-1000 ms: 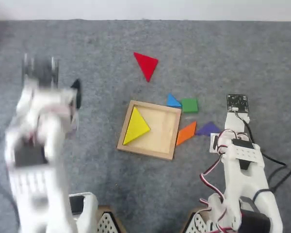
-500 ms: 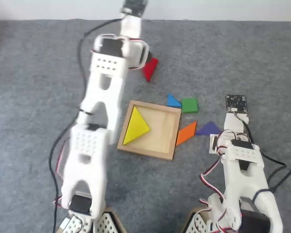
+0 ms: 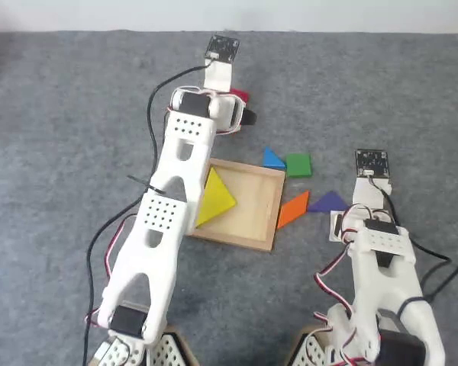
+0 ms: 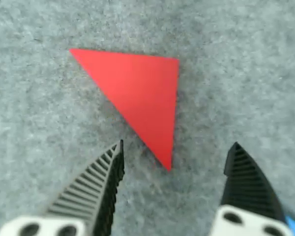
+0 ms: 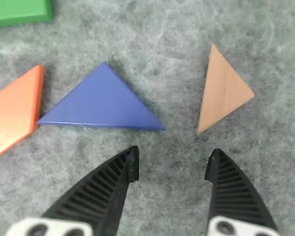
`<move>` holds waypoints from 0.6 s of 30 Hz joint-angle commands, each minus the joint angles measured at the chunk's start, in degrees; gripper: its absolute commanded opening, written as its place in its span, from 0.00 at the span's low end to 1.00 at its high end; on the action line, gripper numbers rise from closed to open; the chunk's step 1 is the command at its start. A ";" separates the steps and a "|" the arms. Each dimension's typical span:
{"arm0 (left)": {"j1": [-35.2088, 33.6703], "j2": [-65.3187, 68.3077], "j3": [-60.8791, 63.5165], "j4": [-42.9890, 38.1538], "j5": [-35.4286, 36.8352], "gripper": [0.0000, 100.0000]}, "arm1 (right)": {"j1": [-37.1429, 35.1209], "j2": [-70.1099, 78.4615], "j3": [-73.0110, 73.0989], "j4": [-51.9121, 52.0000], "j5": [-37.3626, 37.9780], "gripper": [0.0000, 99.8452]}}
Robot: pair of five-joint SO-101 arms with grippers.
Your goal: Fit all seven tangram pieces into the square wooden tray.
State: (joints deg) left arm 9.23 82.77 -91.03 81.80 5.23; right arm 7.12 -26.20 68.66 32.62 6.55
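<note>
**Bench layout, seen from above and from both wrists.** The grey felt bench [image 3: 382, 91] carries the square wooden tray [image 3: 237, 239] at its centre. One piece is seated in the tray, a yellow triangle [image 3: 214, 197] lying against the tray's left side.

The left arm [image 3: 168, 221] stretches from the near edge across the tray's left part towards the far edge. There the left jaws are spread, one on either side of the nearest tip of the red triangle [image 4: 140, 98]. This piece lies flat on the felt, and neither jaw touches it.

Just beyond the tray's far right corner lie the small blue triangle [image 3: 272, 158] and the green square [image 3: 298, 165], side by side. The orange parallelogram [image 3: 293, 209] rests just beside the tray's right rim. The dark blue triangle [image 5: 101, 101] lies next to it, farther right.

The right arm [image 3: 378, 259] stands near the bench's near right corner. The right jaws are spread and hold nothing. They hang above bare felt, close to the dark blue triangle and to a plain wooden triangle [image 5: 222, 91] that lies apart from it.
</note>
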 commanded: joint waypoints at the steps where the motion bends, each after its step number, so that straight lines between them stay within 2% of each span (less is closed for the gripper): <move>1: -0.88 1.14 -0.13 -4.66 0.79 0.32 | -0.04 -2.24 -0.35 -0.84 0.88 0.24; 3: -0.88 1.49 -0.13 -4.92 0.79 0.31 | -0.04 -2.24 -0.35 -0.84 0.88 0.24; 7: -2.64 2.02 -0.13 -4.75 0.79 0.23 | -0.04 -2.24 -0.35 -0.84 0.88 0.24; 10: -6.42 1.76 -0.13 -2.11 4.57 0.17 | -0.04 -2.24 -0.35 -0.84 0.88 0.24; 13: -10.11 1.67 -0.13 -0.44 7.91 0.16 | -0.04 -2.24 -0.35 -0.84 0.88 0.24; 18: -14.24 1.14 -1.27 4.57 8.09 0.16 | -0.04 -2.24 -0.35 -0.92 0.88 0.24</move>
State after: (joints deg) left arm -1.49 85.49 -90.68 82.07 12.70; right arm 7.12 -26.20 68.66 32.62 6.55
